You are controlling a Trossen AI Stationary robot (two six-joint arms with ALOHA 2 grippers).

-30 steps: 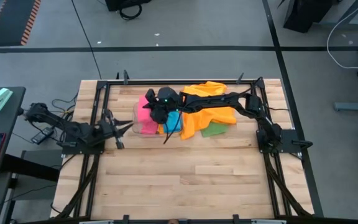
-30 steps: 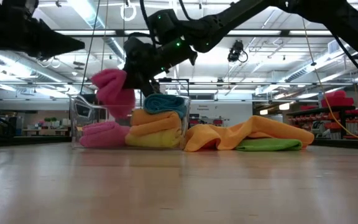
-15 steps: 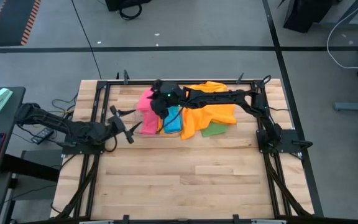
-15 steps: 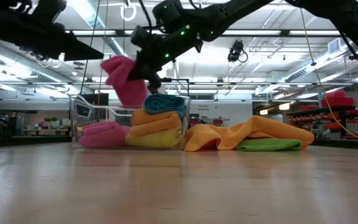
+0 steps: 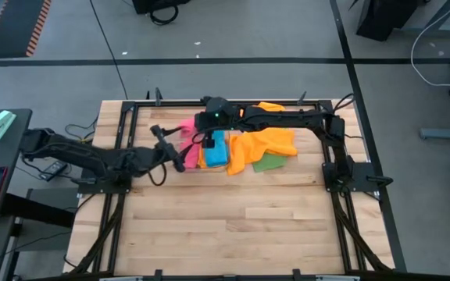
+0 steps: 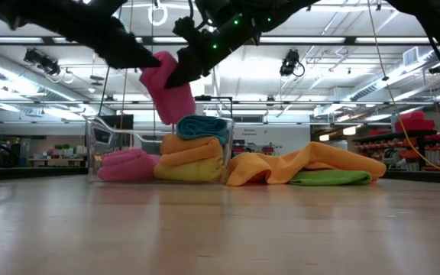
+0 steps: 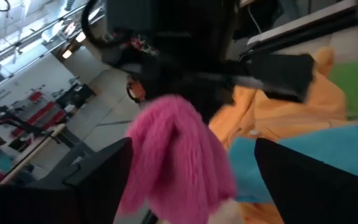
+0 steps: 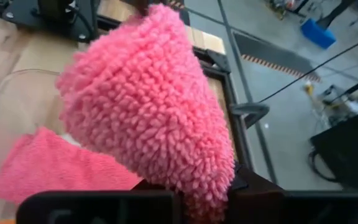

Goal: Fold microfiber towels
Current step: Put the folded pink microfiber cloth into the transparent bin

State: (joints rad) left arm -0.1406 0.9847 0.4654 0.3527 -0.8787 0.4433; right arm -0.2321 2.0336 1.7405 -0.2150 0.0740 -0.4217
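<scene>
Low view shows the right end effector [image 6: 180,70] clamped on a pink towel [image 6: 168,88] hanging above the clear bin [image 6: 105,141]. At its 9 o'clock, the left end effector [image 7: 185,180] gapes wide around the towel, gripping nothing.

Hanging above the bin [image 6: 98,141] at upper centre of the high view: one towel [image 6: 168,88]. Inside the bin: folded towels [image 6: 192,156]. Right of it on the table [image 5: 241,226]: loose towels [image 5: 266,148].
</scene>
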